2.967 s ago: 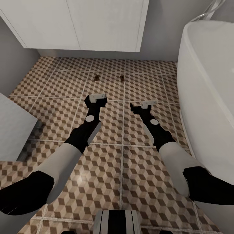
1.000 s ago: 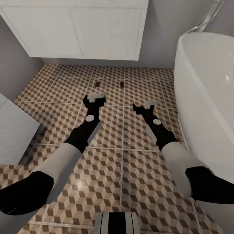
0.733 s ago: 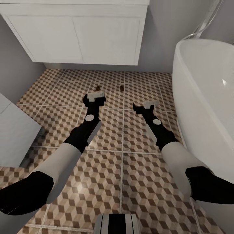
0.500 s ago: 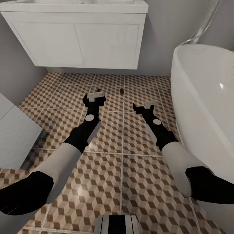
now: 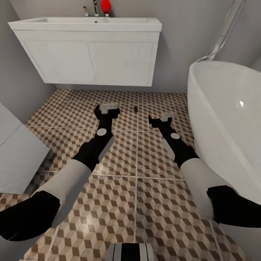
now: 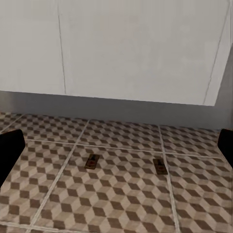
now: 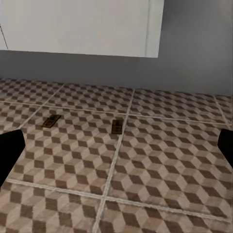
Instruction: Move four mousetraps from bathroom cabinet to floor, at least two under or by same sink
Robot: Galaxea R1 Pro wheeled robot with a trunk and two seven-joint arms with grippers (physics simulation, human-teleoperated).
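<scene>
While both arms were held low over the bathroom floor [image 5: 119, 174], we recorded the left claw [image 5: 109, 107] spread wide and empty; its dark fingertips [image 6: 9, 153] appeared at opposite edges of the left wrist view. The right claw [image 5: 166, 116] was likewise spread wide and empty, with its fingertips [image 7: 9, 150] at both edges of the right wrist view.

We located two mousetraps flat on the tiles, ahead of the claws and apart from each other. One mousetrap [image 6: 91, 161] lay ahead of the left claw. The second mousetrap [image 5: 135, 109] [image 6: 159, 166] lay ahead of the gap between the two claws. Neither claw touched either trap.

Beyond the traps, a white wall-hung vanity [image 5: 90, 61] with a sink [image 5: 87, 22] stood above the floor. A white bathtub [image 5: 232, 119] stood beside the right arm.
</scene>
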